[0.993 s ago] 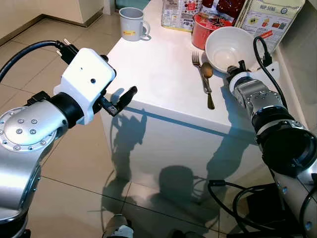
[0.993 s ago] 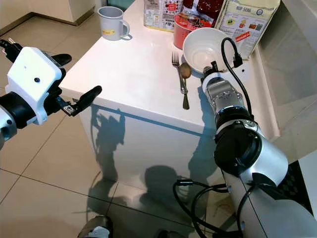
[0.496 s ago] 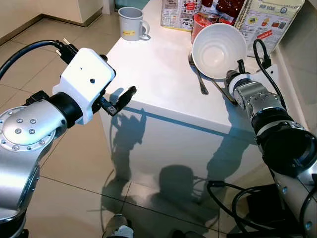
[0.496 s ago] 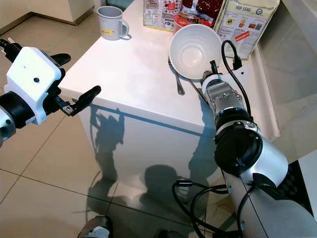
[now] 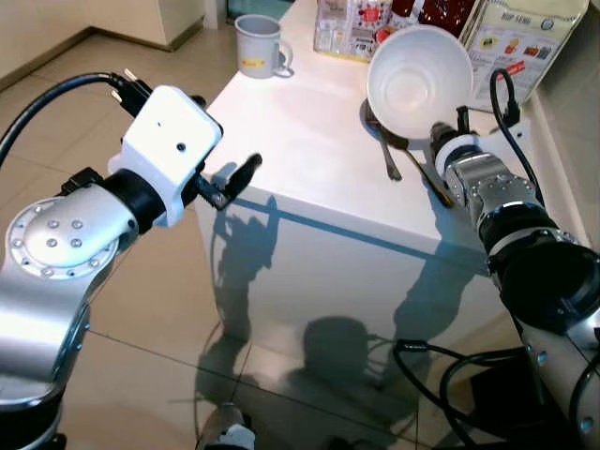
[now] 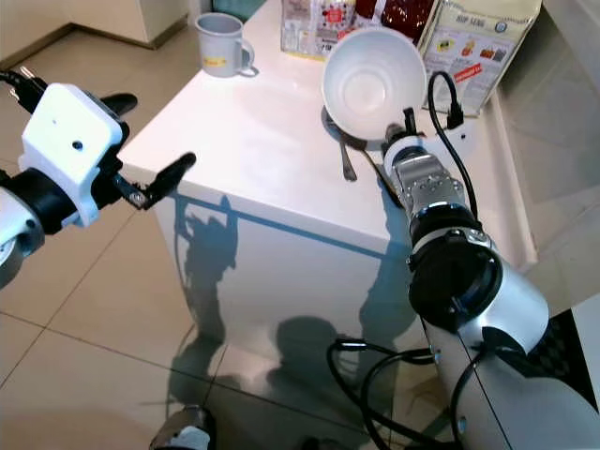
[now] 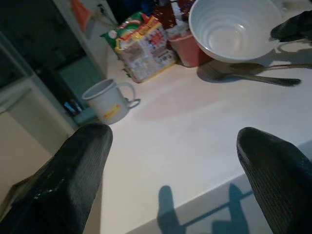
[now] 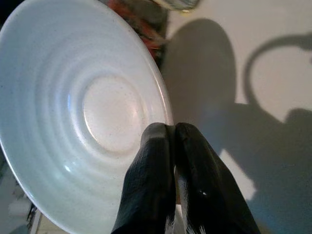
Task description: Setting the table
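Note:
My right gripper (image 8: pixel 170 129) is shut on the rim of a white bowl (image 5: pixel 419 80). The bowl hangs above the white table (image 5: pixel 300 141), tilted so its inside faces me. Under it a fork (image 5: pixel 387 161) and a spoon (image 7: pixel 263 66) lie side by side on the table. My left gripper (image 7: pixel 173 146) stands open and holds nothing, above the table's height by its front left edge. A grey mug (image 5: pixel 257 44) with a yellow label stands at the table's far left corner.
Food packets (image 5: pixel 511 37) and a red tub (image 7: pixel 187 46) line the back of the table behind the bowl. A wall or cabinet side runs along the table's right. Tiled floor (image 5: pixel 169 309) lies in front and to the left.
The right gripper has lifted the bowl off the table beside the cutlery and tipped it up. The left arm has stayed roughly where it was; the camera shifted slightly.

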Robot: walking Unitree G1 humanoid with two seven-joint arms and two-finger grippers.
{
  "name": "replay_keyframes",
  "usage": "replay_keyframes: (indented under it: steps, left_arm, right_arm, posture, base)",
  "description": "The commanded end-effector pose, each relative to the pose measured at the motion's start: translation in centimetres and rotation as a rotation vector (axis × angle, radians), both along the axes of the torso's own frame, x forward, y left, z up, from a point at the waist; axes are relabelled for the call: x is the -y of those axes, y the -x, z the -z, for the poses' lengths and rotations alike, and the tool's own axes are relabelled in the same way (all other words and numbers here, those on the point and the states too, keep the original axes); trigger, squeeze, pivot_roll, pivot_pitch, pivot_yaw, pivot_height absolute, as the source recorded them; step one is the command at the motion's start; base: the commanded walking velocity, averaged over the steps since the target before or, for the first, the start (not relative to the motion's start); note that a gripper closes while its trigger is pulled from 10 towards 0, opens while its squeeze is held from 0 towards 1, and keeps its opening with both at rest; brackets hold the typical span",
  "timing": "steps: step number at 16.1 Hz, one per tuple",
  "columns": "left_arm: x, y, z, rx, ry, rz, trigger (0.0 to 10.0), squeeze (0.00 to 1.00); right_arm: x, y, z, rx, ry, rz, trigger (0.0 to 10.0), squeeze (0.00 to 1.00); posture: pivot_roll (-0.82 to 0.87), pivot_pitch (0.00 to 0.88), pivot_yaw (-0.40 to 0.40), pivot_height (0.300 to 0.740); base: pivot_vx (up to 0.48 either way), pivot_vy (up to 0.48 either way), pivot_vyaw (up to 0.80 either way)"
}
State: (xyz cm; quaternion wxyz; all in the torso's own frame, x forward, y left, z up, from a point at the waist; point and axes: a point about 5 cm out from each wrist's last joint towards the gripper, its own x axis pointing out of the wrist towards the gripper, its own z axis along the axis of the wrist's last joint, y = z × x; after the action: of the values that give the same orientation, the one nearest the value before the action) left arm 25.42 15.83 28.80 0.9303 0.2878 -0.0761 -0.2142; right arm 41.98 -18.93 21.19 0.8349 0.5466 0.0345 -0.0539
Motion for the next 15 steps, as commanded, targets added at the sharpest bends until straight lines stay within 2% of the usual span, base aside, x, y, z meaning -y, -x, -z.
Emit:
replay_keyframes:
  steps: [1, 3, 4, 6, 7, 9, 11, 12, 13, 14, 15]
  left_arm:
    - [0.4, -0.3, 0.0, 0.021, 0.004, 0.005, 10.0, 0.00]
    - [0.5, -1.0, 0.4, 0.037, 0.018, -0.029, 10.0, 0.00]
    - [0.6, -1.6, 0.7, 0.053, 0.049, -0.067, 10.0, 0.00]
    - [0.7, -2.3, 1.1, 0.063, 0.112, -0.123, 10.0, 0.00]
    - [1.0, -2.7, 0.9, 0.055, 0.259, -0.168, 10.0, 0.00]
    - [1.7, -2.9, 1.0, 0.050, 0.334, -0.173, 10.0, 0.00]
    - [2.4, -2.7, 2.4, 0.026, 0.330, -0.168, 10.0, 0.00]
    - [2.1, -2.6, 3.3, 0.003, 0.367, -0.204, 10.0, 0.00]
    - [1.9, -2.5, 4.5, -0.014, 0.365, -0.241, 10.0, 0.00]
    - [1.9, -2.3, 5.4, -0.032, 0.360, -0.251, 10.0, 0.00]
    - [1.9, -2.2, 5.6, -0.041, 0.363, -0.250, 10.0, 0.00]
  right_arm:
    - [1.0, -0.4, -3.4, 0.134, 0.036, 0.028, 0.0, 0.00]
    - [0.6, -0.6, -5.0, 0.208, 0.117, -0.006, 0.0, 0.00]
    - [0.2, -0.6, -5.9, 0.256, 0.238, -0.049, 0.0, 0.00]
    - [-0.1, -0.6, -6.9, 0.333, 0.331, -0.100, 0.0, 0.00]
    - [0.3, -0.5, -7.5, 0.388, 0.357, -0.111, 0.0, 0.00]
    - [1.0, -0.2, -7.6, 0.438, 0.372, -0.125, 0.0, 0.00]
    - [1.4, 0.4, -6.8, 0.483, 0.423, -0.160, 0.0, 0.00]
    - [1.9, 1.0, -6.0, 0.472, 0.426, -0.138, 0.0, 0.00]
    - [2.4, 2.3, -5.5, 0.474, 0.443, -0.095, 0.0, 0.00]
    - [2.6, 3.9, -5.3, 0.480, 0.502, -0.058, 0.0, 0.00]
    - [2.6, 4.7, -5.2, 0.482, 0.535, -0.045, 0.0, 0.00]
  posture:
    - [0.32, 0.024, -0.072, 0.740]
    - [0.28, 0.000, -0.063, 0.740]
    - [0.25, 0.000, -0.064, 0.740]
    - [0.20, 0.000, -0.062, 0.740]
    - [0.18, 0.000, -0.057, 0.740]
    - [0.15, 0.000, -0.056, 0.740]
    - [0.10, 0.000, -0.041, 0.740]
    - [0.08, 0.000, -0.037, 0.740]
    - [0.05, 0.000, -0.027, 0.740]
    - [0.03, 0.000, -0.022, 0.740]
    - [0.03, 0.000, -0.020, 0.740]
  base:
    - [0.000, 0.000, 0.00]
    - [0.000, 0.000, 0.00]
    - [0.000, 0.000, 0.00]
    - [0.000, 0.000, 0.00]
    - [0.000, 0.000, 0.00]
    - [0.000, 0.000, 0.00]
    - [0.000, 0.000, 0.00]
    - [0.000, 0.000, 0.00]
    - [0.000, 0.000, 0.00]
    - [0.000, 0.000, 0.00]
    - [0.000, 0.000, 0.00]
